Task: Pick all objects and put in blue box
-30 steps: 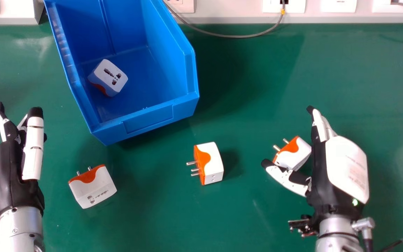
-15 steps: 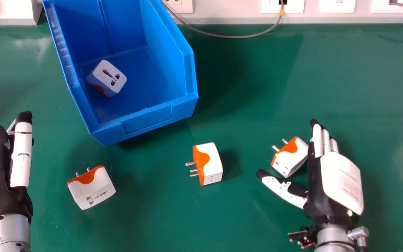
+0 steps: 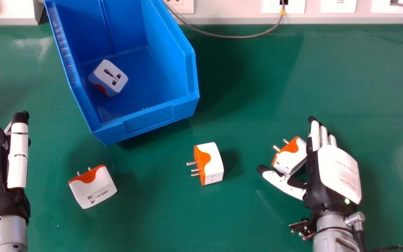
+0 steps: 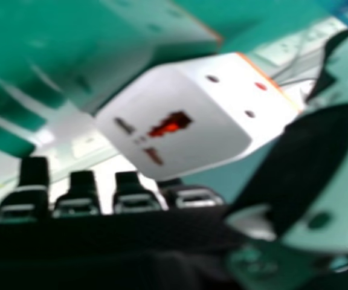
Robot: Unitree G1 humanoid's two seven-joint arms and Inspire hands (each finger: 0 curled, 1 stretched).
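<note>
My right hand (image 3: 334,171) stands open at the right in the head view, its thumb and straight fingers either side of a white and orange plug adapter (image 3: 290,155). In the right hand view that adapter (image 4: 180,121) lies between the thumb and fingers of my right hand (image 4: 310,163). A second adapter (image 3: 212,163) rests mid-table, pins facing left. The third adapter (image 3: 93,189) is at the left, below the blue box (image 3: 147,120). Inside the box is another adapter (image 3: 108,78). My left hand (image 3: 4,175) is open at the left edge, apart from everything.
White wall sockets (image 3: 338,5) line the far edge of the green table (image 3: 327,80). A grey cable (image 3: 227,36) loops down from them onto the table, right of the box.
My left hand has moved left. My right hand has shifted a little left and down, beside the right adapter. The adapters stay where they were.
</note>
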